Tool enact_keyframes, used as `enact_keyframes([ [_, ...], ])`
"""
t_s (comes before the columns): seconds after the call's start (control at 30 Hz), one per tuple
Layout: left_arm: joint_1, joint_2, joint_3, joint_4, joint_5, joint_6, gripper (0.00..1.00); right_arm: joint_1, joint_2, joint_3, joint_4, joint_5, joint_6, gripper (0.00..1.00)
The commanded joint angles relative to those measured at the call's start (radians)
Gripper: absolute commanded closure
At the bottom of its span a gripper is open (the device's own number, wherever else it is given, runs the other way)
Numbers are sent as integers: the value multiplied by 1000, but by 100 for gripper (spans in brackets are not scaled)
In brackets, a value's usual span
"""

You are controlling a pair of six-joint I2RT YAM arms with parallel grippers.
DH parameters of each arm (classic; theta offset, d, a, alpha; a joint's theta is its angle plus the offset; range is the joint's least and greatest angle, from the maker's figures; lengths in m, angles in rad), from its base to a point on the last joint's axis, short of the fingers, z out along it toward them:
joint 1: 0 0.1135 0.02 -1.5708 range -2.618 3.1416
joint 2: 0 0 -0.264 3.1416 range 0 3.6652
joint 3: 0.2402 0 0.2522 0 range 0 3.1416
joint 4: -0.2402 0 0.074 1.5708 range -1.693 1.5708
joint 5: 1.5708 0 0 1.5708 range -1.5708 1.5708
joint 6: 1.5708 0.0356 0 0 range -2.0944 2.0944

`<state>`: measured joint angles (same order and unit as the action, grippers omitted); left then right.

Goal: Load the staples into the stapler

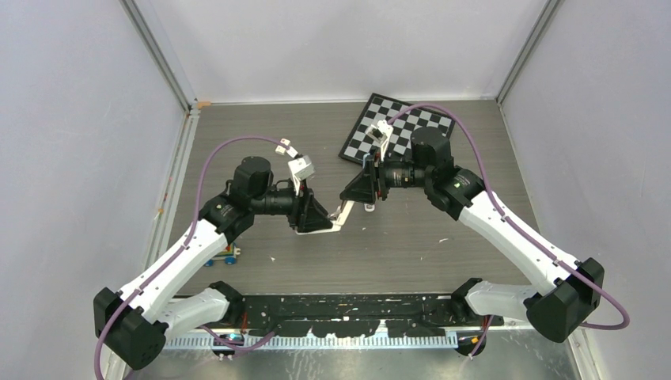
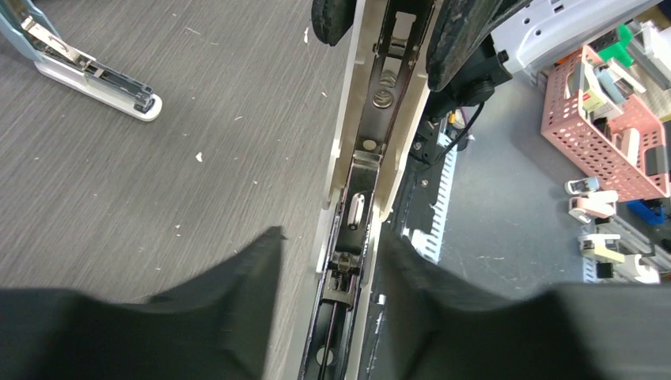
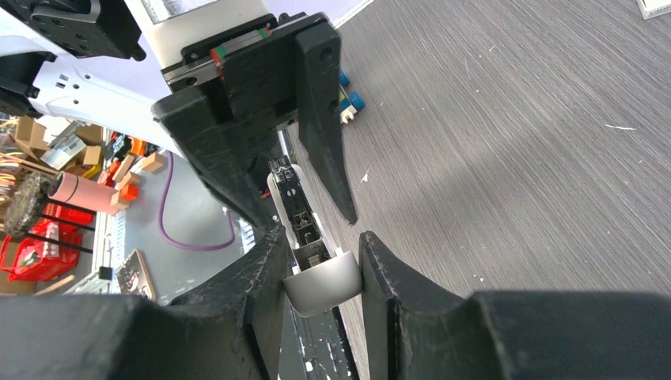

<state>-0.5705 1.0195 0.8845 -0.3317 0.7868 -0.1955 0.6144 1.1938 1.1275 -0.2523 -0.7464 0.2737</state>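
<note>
top external view shows both arms reaching to the middle of the table (image 1: 261,142), where a white stapler (image 1: 345,212) lies between the two grippers. in the wrist views its metal channel is exposed.

the right gripper (image 3: 323,237) is closed firmly on the rounded white end of the stapler, with one finger touching it on each side.

the left gripper (image 2: 331,237) stands astride the other part of the same stapler. its jaws are partly open, and on one side a strip of table is visible between the finger and the stapler body (so it does not clamp it).

inside the channel i see small metal parts, but i cannot make out the staples, there or elsewhere.

a second, pale blue stapler (image 2: 87,75) lies on the table well apart from the left gripper. a chessboard (image 1: 360,142) lies at the far side, beside the right arm.
</note>
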Motion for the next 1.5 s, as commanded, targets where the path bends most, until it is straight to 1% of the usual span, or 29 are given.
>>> enact_keyframes([
  [0.0,-6,3,46,48,31,34,62,5,-4,23,78,-27,24,96],
  [0.1,-6,4,43,49,40,45,80,5,0,29,79,-19,23,93],
  [0.13,-6,-2,39,55,34,48,85,5,2,30,79,-8,25,87],
  [0.2,-6,-12,32,65,10,48,95,5,1,31,79,20,30,79],
  [0.23,-6,-14,31,66,-5,47,98,5,0,31,80,37,36,72],
  [0.27,-5,-15,31,66,-20,45,100,4,-1,31,81,62,49,65],
  [0.33,-6,-12,33,65,-61,36,100,5,-8,33,73,126,70,47],
  [0.43,-6,-6,27,75,-138,15,100,4,-34,33,53,230,99,24],
  [0.5,-6,0,16,102,-205,-10,100,3,-53,39,22,305,109,5],
  [0.53,-6,4,10,118,-234,-23,100,4,-63,41,-1,350,115,1],
  [0.6,-5,17,-2,158,-309,-56,100,4,-79,50,-49,434,125,0],
  [0.7,-7,51,-21,224,-493,-115,100,4,-110,46,-102,561,134,0],
  [0.83,-27,123,-67,394,-718,-209,100,3,-166,-25,-112,724,172,0],
  [0.9,-54,192,-41,405,-846,-252,100,4,-190,-42,-140,803,181,0],
  [1.0,-90,310,14,383,-1015,-303,100,2,-223,-50,-173,859,194,0],
  [1.07,-111,384,33,399,-1089,-337,100,1,-239,-49,-199,913,200,0],
  [1.2,-132,521,59,460,-1233,-394,100,2,-257,-32,-247,953,171,0],
  [1.33,-141,642,106,466,-1303,-433,100,2,-271,0,-307,985,127,0],
  [1.47,-186,736,153,478,-1403,-416,100,2,-324,-14,-309,1002,107,0],
])
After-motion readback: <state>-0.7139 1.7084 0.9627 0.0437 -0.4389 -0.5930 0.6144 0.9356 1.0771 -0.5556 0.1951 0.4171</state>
